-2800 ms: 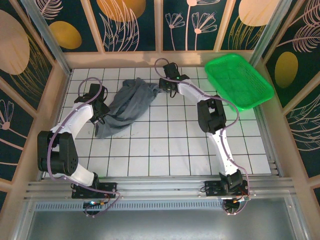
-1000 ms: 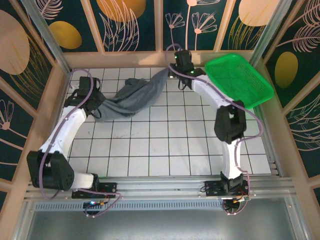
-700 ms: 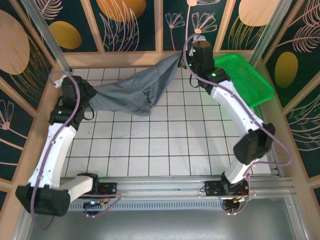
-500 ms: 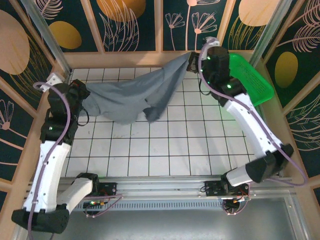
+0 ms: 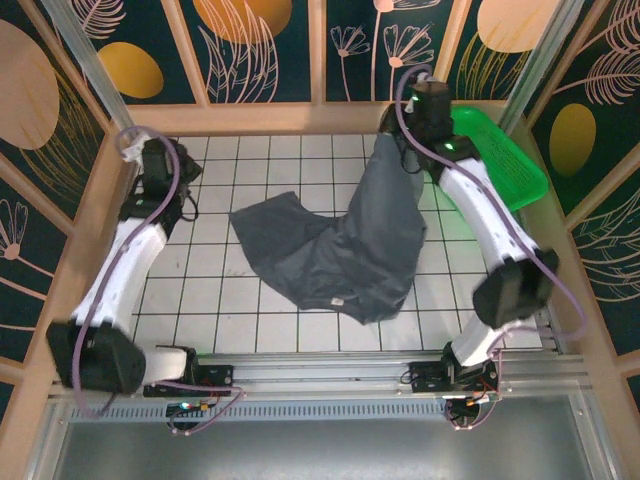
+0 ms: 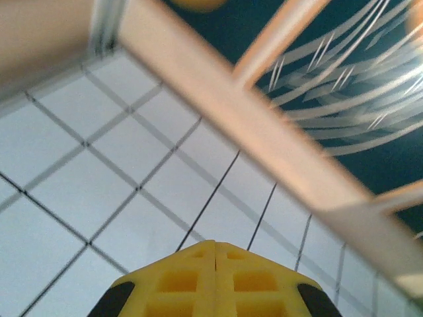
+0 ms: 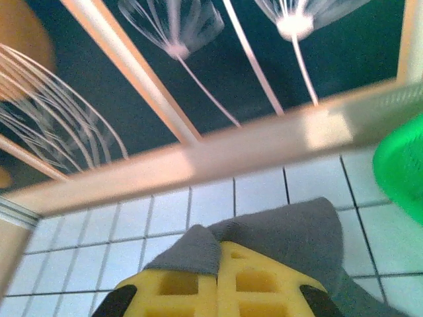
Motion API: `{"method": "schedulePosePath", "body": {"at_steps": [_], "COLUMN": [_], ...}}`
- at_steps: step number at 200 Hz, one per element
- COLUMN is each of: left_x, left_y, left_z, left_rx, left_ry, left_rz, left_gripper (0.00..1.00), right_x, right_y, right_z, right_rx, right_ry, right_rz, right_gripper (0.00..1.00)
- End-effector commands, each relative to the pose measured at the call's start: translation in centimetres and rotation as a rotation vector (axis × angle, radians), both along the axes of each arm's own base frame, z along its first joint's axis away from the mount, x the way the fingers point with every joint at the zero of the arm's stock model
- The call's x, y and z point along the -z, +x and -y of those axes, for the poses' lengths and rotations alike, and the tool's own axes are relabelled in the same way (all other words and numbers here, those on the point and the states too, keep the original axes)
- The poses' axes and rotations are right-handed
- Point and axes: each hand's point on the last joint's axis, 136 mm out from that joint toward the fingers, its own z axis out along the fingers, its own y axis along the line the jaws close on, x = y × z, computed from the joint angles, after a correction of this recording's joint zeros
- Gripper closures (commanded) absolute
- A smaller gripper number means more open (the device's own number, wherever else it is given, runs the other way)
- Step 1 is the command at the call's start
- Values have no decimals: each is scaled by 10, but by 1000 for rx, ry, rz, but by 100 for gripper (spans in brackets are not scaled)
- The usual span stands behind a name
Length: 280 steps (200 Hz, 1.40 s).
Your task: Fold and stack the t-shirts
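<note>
Slate-grey cloth takes up the middle of the overhead view: 1 plain t-shirt (image 5: 350,250) hangs from the right gripper (image 5: 390,128), which is raised at the far edge of the white tiled table (image 5: 280,330), just left of the green mesh basket (image 5: 500,160). From that pinched top corner the fabric falls in a long band toward the near side, then spreads out over the tiles in a rumpled, unfolded sheet reaching left toward the table's centre, with a small pale tag showing near its near hem. In the right wrist view the right gripper (image 7: 218,246) has its 2 yellow fingers (image 7: 261,281) pressed together with the t-shirt (image 7: 291,224) bunched over and around their tips, so it is clamped on the cloth; the basket (image 7: 403,172) sits at the right edge, and the table (image 7: 211,205) meets a pale wooden rail (image 7: 231,158). The left gripper (image 5: 190,160) is at the far left corner, well apart from the t-shirt. In the left wrist view the left gripper (image 6: 215,244) is closed, its yellow fingers (image 6: 178,281) meeting with nothing between them, above bare table (image 6: 66,191).
</note>
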Motion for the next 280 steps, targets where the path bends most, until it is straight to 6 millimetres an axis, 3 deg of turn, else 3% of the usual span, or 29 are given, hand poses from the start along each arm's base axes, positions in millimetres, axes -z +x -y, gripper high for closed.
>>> {"method": "schedulePosePath", "body": {"at_steps": [1, 13, 27, 45, 59, 74, 96, 107, 128, 176, 191, 211, 231, 254, 280], "left_x": [16, 38, 73, 120, 158, 185, 194, 195, 219, 253, 267, 274, 265, 239, 212], "left_y": [22, 18, -1, -44, -81, -111, -130, -144, -172, -188, -184, -163, -134, -84, -23], "left_z": [48, 82, 124, 171, 190, 195, 203, 216, 232, 240, 229, 196, 152, 97, 51], "left_rx": [220, 356, 500, 644, 685, 706, 809, 907, 1026, 1037, 984, 814, 601, 364, 175], "left_ry": [-112, -119, -101, -134, -194, -207, -149, -100, 63, 289, 383, 517, 459, 410, 391], "left_rz": [-46, -110, -229, -384, -529, -659, -772, -829, -952, -1019, -1050, -1055, -1027, -932, -814], "left_gripper": [97, 84, 71, 58, 51, 45, 32, 31, 30, 33, 54, 100, 100, 100, 100], "right_x": [72, 96, 114, 121, 121, 120, 120, 119, 118, 120, 121, 121, 121, 125, 128], "right_y": [7, 15, 20, 22, 21, 19, 15, 14, 12, 5, 1, -11, -30, -58, -88], "right_z": [-2, 2, 8, 12, 14, 16, 20, 20, 21, 30, 32, 36, 43, 49, 27], "right_rx": [9, 31, 60, 68, 67, 65, 71, 70, 70, 78, 79, 82, 82, 79, -3], "right_ry": [-8, -31, -40, -29, -37, -49, -50, -45, -42, -36, -35, -47, -65, -119, -125], "right_rz": [-264, -314, -346, -359, -358, -358, -360, -358, -360, -371, -371, -371, -369, -361, -344], "right_gripper": [100, 100, 100, 100, 100, 100, 100, 100, 100, 100, 100, 100, 100, 100, 100]}}
